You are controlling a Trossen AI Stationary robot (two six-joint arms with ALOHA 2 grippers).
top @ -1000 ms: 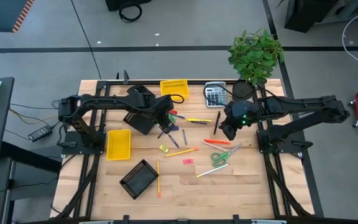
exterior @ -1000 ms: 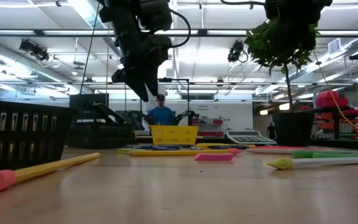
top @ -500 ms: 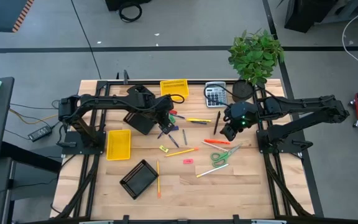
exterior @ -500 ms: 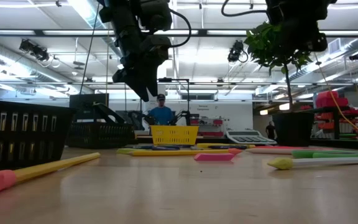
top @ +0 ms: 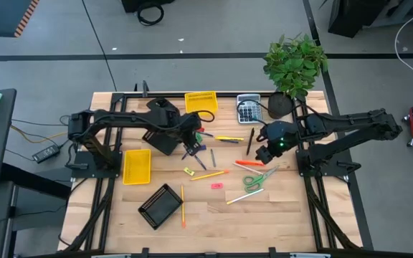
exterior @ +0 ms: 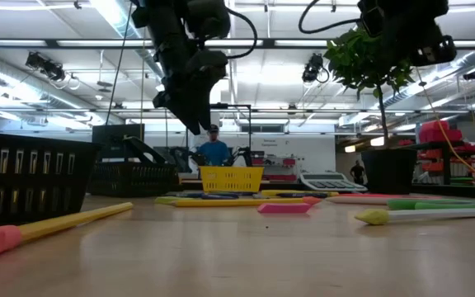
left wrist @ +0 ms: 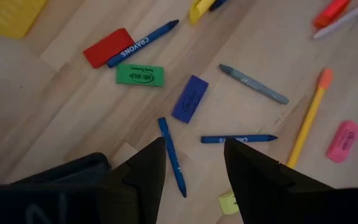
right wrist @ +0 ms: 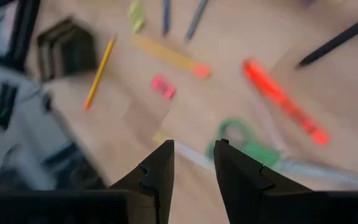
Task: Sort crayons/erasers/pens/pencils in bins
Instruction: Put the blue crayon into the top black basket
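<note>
Crayons, erasers, pens and pencils lie loose on the wooden table. My left gripper (top: 192,149) hangs open above a cluster: a blue crayon (left wrist: 173,157) shows below the gap between its fingers, another blue crayon (left wrist: 238,138) beside it, a grey crayon (left wrist: 253,84), and blue (left wrist: 189,98), green (left wrist: 140,75) and red (left wrist: 108,47) erasers. My right gripper (top: 264,153) hangs open above green scissors (right wrist: 241,149) and an orange-red pen (right wrist: 281,99). Two yellow bins (top: 201,100) (top: 136,165) and two black mesh bins (top: 160,206) (top: 160,140) stand on the left half.
A grey calculator (top: 247,108) and a potted plant (top: 295,64) stand at the far right. A black pen (top: 250,140), pencils (top: 209,174) (top: 182,204), a pink eraser (top: 216,185) and a yellow eraser (top: 189,170) lie mid-table. Bare wood shows along the near edge.
My right gripper has rolled about its own pointing line while moving a little toward the near edge. My left gripper has closed slightly over the crayons. Nothing on the table has moved.
</note>
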